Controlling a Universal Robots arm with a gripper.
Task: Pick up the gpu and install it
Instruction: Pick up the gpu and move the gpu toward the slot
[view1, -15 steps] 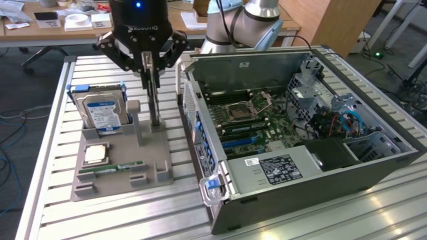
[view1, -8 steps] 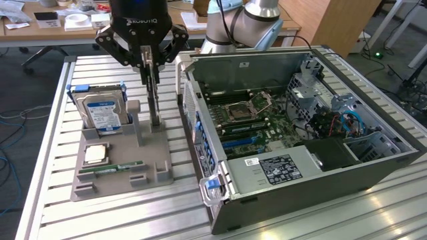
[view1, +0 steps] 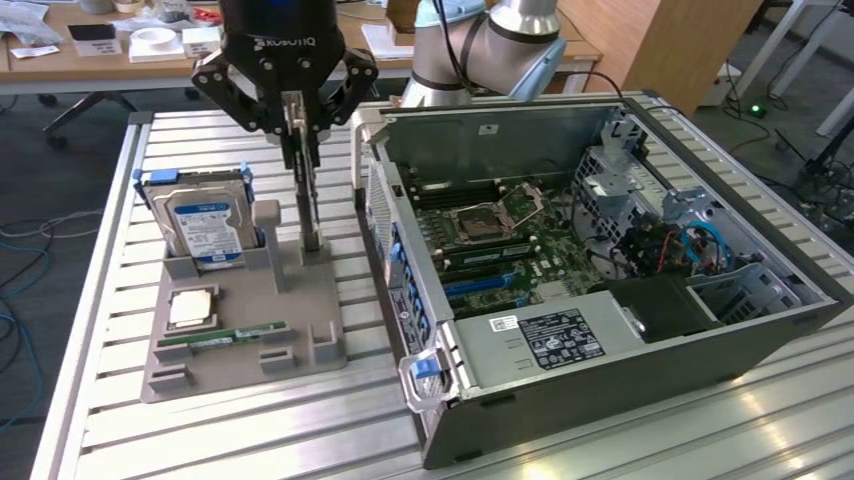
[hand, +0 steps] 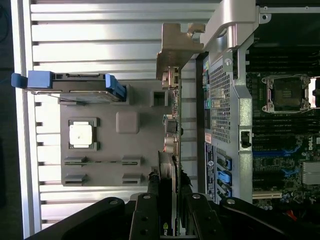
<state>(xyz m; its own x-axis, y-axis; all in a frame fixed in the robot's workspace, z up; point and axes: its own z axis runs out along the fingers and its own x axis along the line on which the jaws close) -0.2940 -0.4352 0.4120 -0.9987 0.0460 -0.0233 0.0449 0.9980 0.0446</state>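
Observation:
The gpu (view1: 310, 205) is a thin dark card standing on edge, with its lower end at a slot of the grey holder tray (view1: 240, 372). My gripper (view1: 304, 135) comes down from above and is shut on the card's upper part. In the wrist view the gpu (hand: 171, 135) runs edge-on away from my gripper (hand: 169, 202), and its metal bracket (hand: 175, 47) is at the far end. I cannot tell whether the card is lifted clear of the slot. The open computer case (view1: 601, 330) lies just to the exterior view's right, its motherboard (view1: 514, 235) exposed.
On the holder tray stand a silver hard drive with a blue label (view1: 203, 225), a CPU (view1: 191, 305) and a green RAM stick (view1: 220, 338). The case wall (view1: 380, 215) is close beside the card. Everything rests on a slatted metal table (view1: 200, 440).

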